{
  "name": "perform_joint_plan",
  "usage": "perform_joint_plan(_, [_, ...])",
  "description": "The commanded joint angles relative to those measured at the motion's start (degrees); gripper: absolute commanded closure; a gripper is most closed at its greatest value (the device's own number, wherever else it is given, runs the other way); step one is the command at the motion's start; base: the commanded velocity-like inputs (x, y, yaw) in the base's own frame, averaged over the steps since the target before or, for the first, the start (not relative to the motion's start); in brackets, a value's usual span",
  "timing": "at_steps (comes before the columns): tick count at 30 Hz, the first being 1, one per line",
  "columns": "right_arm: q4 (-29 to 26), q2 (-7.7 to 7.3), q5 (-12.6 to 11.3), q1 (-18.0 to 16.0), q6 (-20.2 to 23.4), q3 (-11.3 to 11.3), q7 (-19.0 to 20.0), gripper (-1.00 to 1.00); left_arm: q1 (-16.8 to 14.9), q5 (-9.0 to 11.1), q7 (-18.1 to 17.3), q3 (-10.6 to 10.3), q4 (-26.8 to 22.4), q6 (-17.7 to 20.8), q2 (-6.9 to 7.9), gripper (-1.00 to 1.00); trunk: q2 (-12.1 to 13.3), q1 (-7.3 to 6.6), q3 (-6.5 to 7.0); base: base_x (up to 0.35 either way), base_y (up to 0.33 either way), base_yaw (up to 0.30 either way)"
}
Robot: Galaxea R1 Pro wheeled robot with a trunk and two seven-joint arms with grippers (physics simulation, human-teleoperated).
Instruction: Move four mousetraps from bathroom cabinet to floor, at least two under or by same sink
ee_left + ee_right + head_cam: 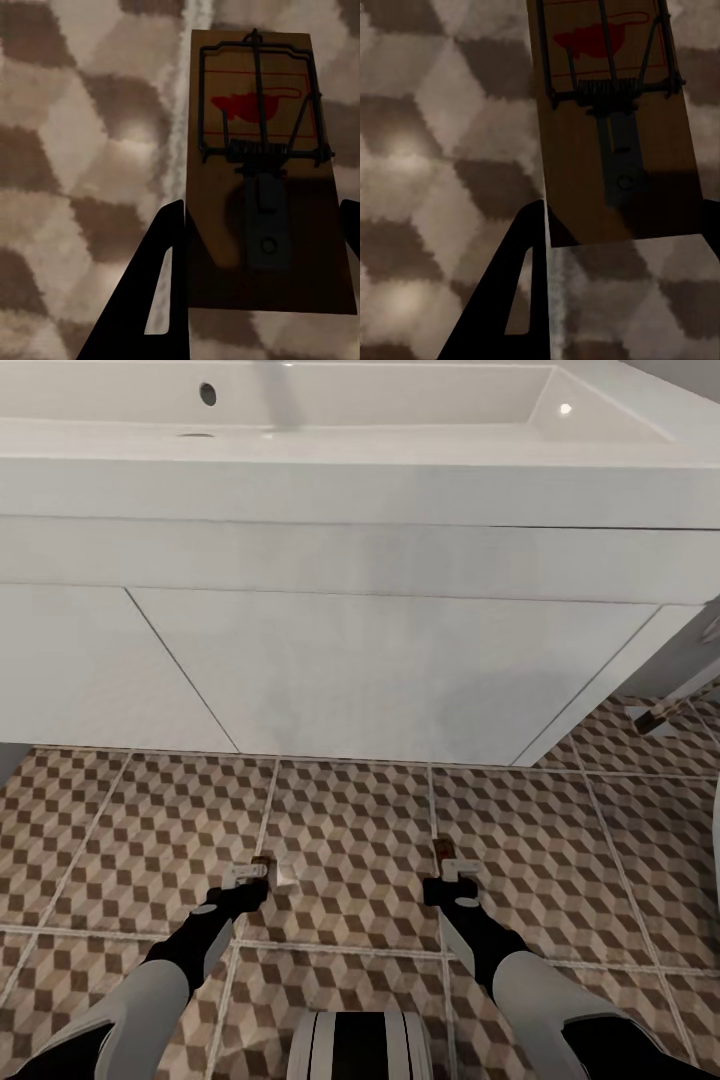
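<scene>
Two traps held low over floor (350, 830): left claw (252, 872) grips trap (262, 172), right claw (455, 868) grips trap (611, 112). Risk: released tilted, either may flip or slide away from sink (380, 610).

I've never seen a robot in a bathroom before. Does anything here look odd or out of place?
Only the cargo: each gripper holds a mousetrap over the patterned floor in front of the white sink. The left gripper has one mousetrap, the right gripper another. Nothing looks spilled, broken or askew.
</scene>
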Motion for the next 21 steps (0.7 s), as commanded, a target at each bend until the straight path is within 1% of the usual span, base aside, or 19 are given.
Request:
perform_joint_plan(1, [-0.01, -0.01, -0.38, -0.02, 0.06, 0.46, -0.37, 1.00, -0.02, -0.67, 0.05, 0.38, -0.09, 0.12, -0.06, 1.00, -0.01, -0.01, -0.03, 0.000, 0.000, 0.000])
perform_joint_plan(5, [-0.03, 0.07, -0.38, -0.02, 0.33, 0.46, -0.38, 1.00, -0.03, -0.68, 0.03, 0.38, -0.15, -0.05, -0.07, 1.00, -0.01, -0.01, -0.03, 0.000, 0.000, 0.000])
perform_joint_plan(10, [-0.04, 0.10, -0.38, -0.02, 0.59, 0.46, -0.36, 1.00, -0.04, -0.45, 0.05, 0.41, -0.14, -3.03, -0.10, 1.00, -0.01, -0.01, -0.03, 0.000, 0.000, 0.000])
perform_joint_plan(13, [-0.06, 0.10, -0.38, -0.02, 0.66, 0.46, -0.36, 1.00, -0.04, -0.41, 0.05, 0.42, -0.14, -3.95, -0.09, 1.00, -0.01, -0.01, -0.03, 0.000, 0.000, 0.000])
perform_joint_plan(21, [-0.05, 0.09, -0.37, -0.02, 0.98, 0.46, -0.32, 1.00, -0.04, -0.46, 0.05, 0.38, -0.12, -4.64, -0.13, 1.00, -0.01, -0.01, -0.03, 0.000, 0.000, 0.000])
